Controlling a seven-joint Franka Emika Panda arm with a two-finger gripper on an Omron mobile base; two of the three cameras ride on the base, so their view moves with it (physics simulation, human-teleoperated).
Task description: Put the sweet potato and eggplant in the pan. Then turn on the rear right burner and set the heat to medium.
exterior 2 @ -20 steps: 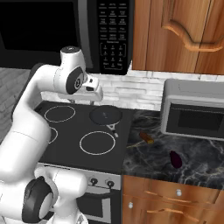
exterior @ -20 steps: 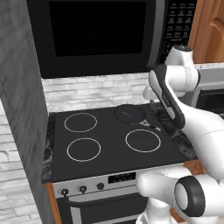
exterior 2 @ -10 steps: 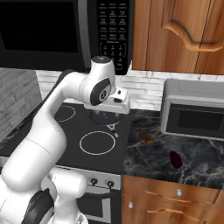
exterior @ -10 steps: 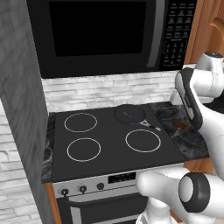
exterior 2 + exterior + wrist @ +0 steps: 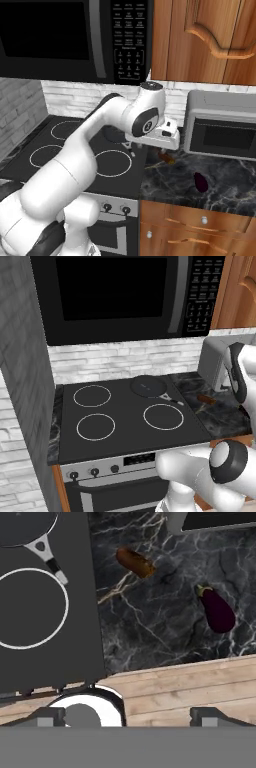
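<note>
Tool (image 5: 125, 714) open, fingertips spread wide at the bottom of the hand view, nothing between them. Hangs above the front edge of the dark marble desk (image 5: 150, 622), looking down on it; in the right base view (image 5: 167, 136) sits at the end of the white arm over the seam between cooktop and desk.

Sweet potato (image 5: 135, 562) on the desk, just beside the right edge of the black cooktop (image 5: 45, 652), lying at a slant; seen as a small reddish-brown lump in the left base view (image 5: 205, 399) and partly behind the hand in the right base view (image 5: 166, 158). Eggplant (image 5: 217, 609) also on the desk, well apart from the sweet potato, farther from the cooktop and nearer the desk's front edge, stem end pointing toward the back; dark purple in the right base view (image 5: 200, 182). Neither touched by the tool.

Pan (image 5: 148, 386) on the rear right burner (image 5: 161, 390) of the cooktop, empty, handle pointing toward the front right, toward the desk; rim and handle at the top left of the hand view (image 5: 25, 529). Three white rings on the other zones. Grey toaster oven (image 5: 222, 132) at the back of the desk, black microwave (image 5: 130, 296) above the cooktop, knobs (image 5: 93, 472) along the stove front.
</note>
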